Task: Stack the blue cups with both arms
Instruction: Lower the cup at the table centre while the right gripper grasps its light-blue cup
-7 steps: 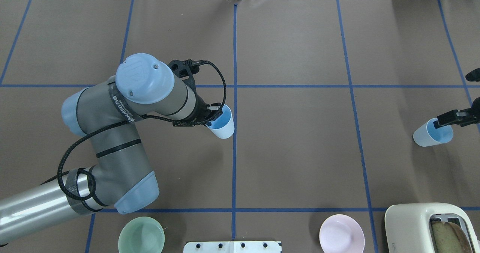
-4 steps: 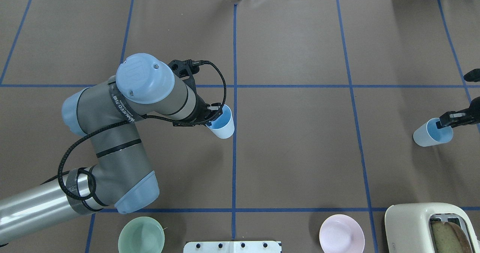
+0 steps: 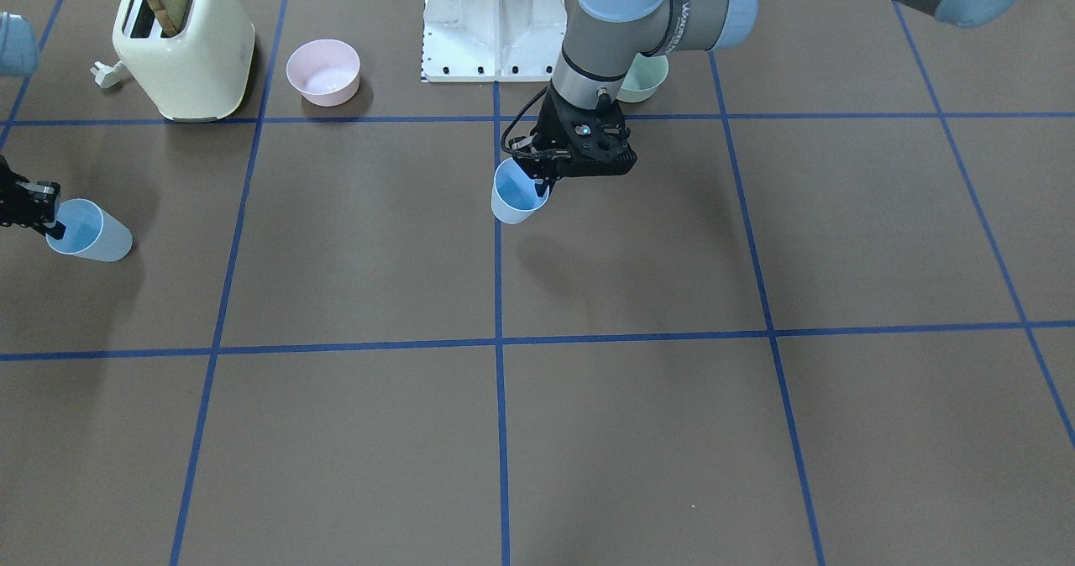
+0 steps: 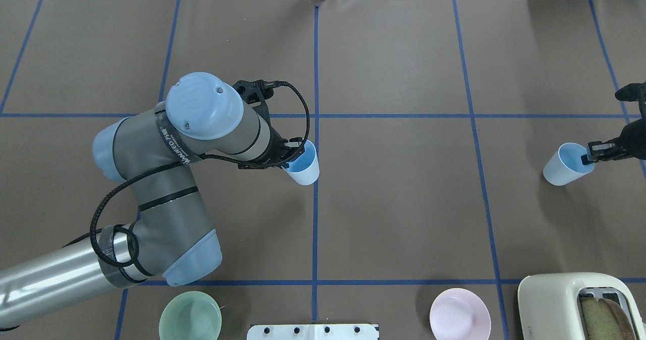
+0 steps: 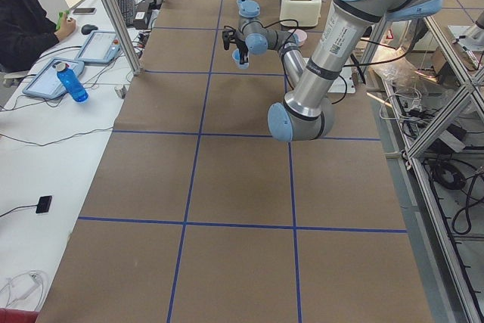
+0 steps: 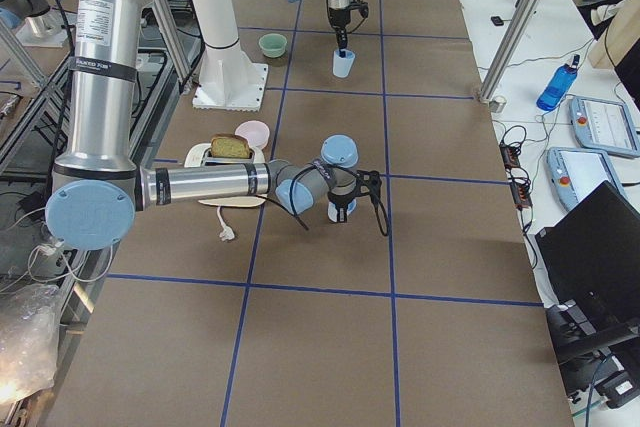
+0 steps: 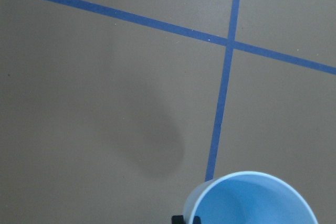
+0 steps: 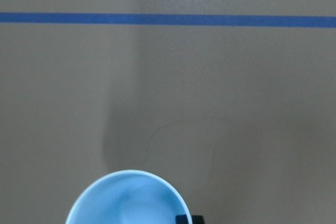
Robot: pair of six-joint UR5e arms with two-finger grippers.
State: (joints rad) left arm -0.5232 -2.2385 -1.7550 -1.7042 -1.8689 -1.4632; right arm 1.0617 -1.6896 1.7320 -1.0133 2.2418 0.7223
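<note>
Item 1: left cup (image 4: pixel 305 172), upright, mouth up, just left of the centre tape line (image 4: pixel 316 67), near the table's middle. The left gripper (image 4: pixel 292 152) is closed on its rim wall at the cup's 9 o'clock, 1 finger inside and 1 outside. Item 2: right cup (image 4: pixel 557 168), upright, near the table's right edge. The right gripper (image 4: pixel 589 157) is pinched on its rim at 3 o'clock in the same fashion. Governing relation, overhead view: the right cup lies at 3 o'clock from the left cup, well apart, with the 2 long axes vertical and parallel. Judgement: 1 cup must travel that 3-to-9 line, arrive above the other with axes aligned, then lower. Risk: the finger inside the lower cup may block nesting.
</note>
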